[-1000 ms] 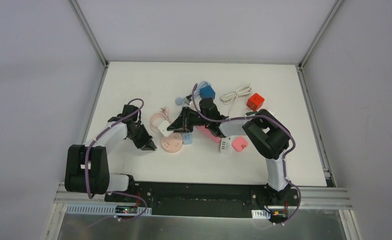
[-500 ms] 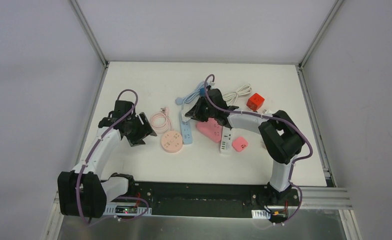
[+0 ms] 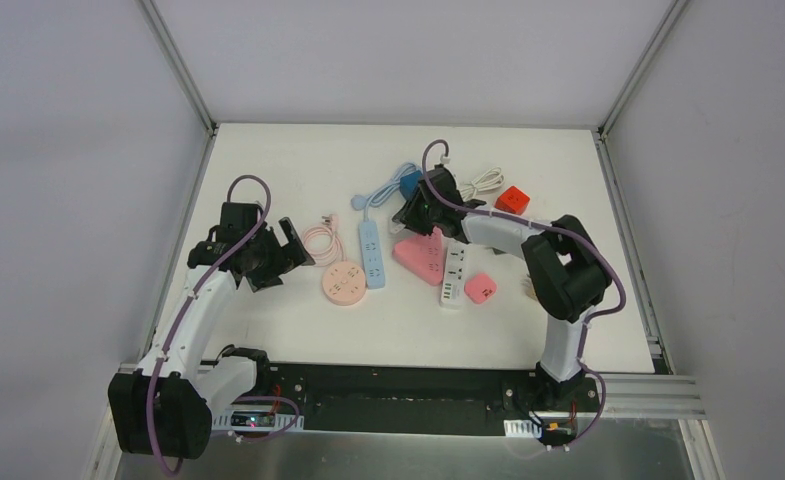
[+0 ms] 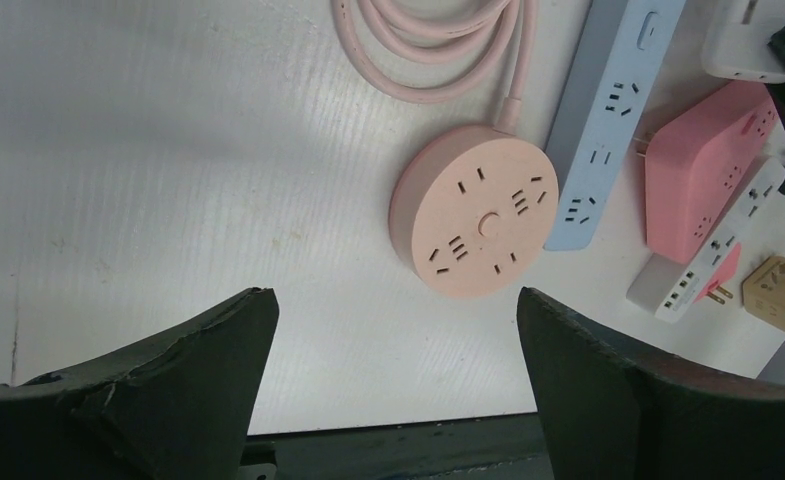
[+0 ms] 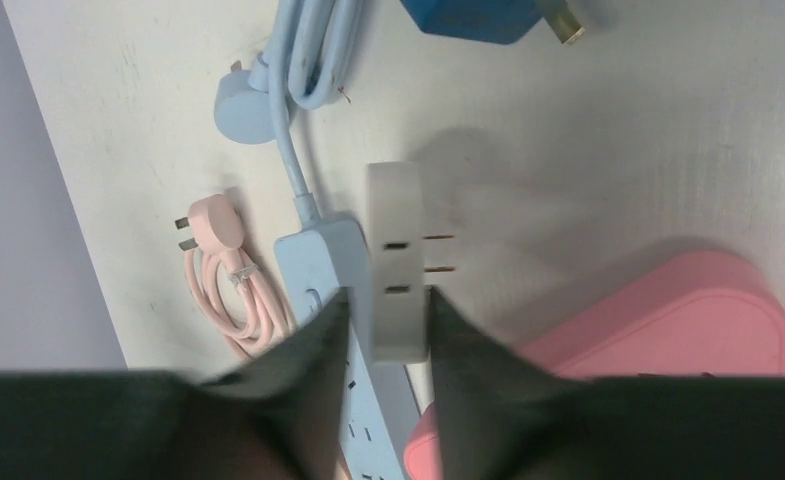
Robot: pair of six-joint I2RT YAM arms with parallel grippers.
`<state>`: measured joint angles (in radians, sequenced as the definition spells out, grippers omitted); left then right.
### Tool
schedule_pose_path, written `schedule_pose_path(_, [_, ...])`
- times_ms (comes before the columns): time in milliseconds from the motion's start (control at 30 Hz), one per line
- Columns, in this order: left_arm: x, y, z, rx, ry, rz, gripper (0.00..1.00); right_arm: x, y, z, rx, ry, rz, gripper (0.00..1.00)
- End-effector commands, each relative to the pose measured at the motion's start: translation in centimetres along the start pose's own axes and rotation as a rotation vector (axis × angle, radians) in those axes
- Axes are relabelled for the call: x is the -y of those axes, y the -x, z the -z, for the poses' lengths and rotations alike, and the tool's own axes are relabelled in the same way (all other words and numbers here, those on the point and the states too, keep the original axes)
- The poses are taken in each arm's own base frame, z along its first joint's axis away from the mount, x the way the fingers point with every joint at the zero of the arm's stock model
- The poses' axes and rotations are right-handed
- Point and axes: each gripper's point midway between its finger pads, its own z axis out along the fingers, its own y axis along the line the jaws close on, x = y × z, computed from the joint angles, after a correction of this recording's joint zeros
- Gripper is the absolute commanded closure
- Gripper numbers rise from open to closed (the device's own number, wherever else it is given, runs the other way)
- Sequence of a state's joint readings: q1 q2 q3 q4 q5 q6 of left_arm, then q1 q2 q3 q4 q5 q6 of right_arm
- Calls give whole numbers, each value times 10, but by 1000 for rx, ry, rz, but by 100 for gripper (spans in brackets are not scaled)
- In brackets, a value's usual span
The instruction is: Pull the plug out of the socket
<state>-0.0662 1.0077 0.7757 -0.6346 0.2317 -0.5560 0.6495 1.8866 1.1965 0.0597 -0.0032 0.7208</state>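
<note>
Fingers of the left gripper (image 4: 393, 305) are standing wide apart, holding nothing, and hanging over the white table (image 4: 168, 150) on its left side. Just beyond them the round pink socket (image 4: 473, 210) is lying face up, with its pink cable (image 4: 428, 60) coiling behind it. Farther back the right gripper (image 5: 388, 300) is clenching the white plug (image 5: 396, 230) - its two metal pins are sticking out sideways, free in the air - beside the end of the blue power strip (image 5: 318, 260). Behind that, a blue cube (image 5: 468, 15) is sitting on the table.

A lab test cell: white table (image 3: 298, 160), bare grey walls (image 3: 68, 150), aluminium framing (image 3: 180, 65).
</note>
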Motion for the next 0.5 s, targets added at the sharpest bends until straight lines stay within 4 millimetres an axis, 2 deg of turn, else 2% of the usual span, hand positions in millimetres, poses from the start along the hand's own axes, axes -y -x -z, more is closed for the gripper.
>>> schedule_pose_path(0, [9, 5, 10, 18, -30, -42, 4, -15, 8, -2, -20, 23, 30, 56])
schedule_pose_path(133, [14, 5, 18, 18, -53, -55, 1, -16, 9, 9, -29, 10, 29, 56])
schedule_pose_path(267, [16, 4, 27, 21, -68, -75, 1, -23, 14, 35, -21, 20, 28, 56])
schedule_pose_path(300, [17, 3, 29, 24, -72, -82, 1, -17, 26, 41, 44, -19, 51, 26])
schedule_pose_path(333, [17, 2, 31, 25, -77, -88, 1, -14, 33, 50, 75, -34, 75, 20])
schedule_pose_path(467, [19, 1, 41, 39, -92, -106, 1, -7, 46, 96, 152, -70, 105, 18])
